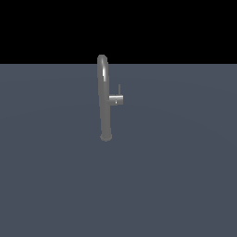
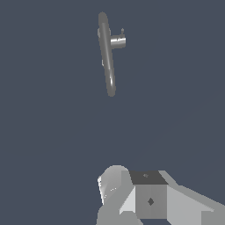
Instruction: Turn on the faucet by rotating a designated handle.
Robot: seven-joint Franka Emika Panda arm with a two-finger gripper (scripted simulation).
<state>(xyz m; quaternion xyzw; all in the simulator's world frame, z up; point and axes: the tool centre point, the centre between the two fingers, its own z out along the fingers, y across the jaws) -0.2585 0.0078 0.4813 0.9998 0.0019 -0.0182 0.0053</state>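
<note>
The faucet [image 1: 104,99] is a tall slim grey pipe, arched over at the top, standing on the flat grey floor. Its handle [image 1: 116,100], a short cylinder stub with a thin pin pointing up, juts from the pipe at mid-height toward the exterior view's right. In the wrist view the faucet [image 2: 107,55] and handle [image 2: 118,41] lie well away from my gripper [image 2: 141,184]. Only grey blocky parts of the gripper show at the picture's edge, and its jaws cannot be made out. The gripper is out of the exterior view and touches nothing.
A plain dark grey floor [image 1: 176,176] spreads around the faucet, with a black background behind it. Nothing else shows.
</note>
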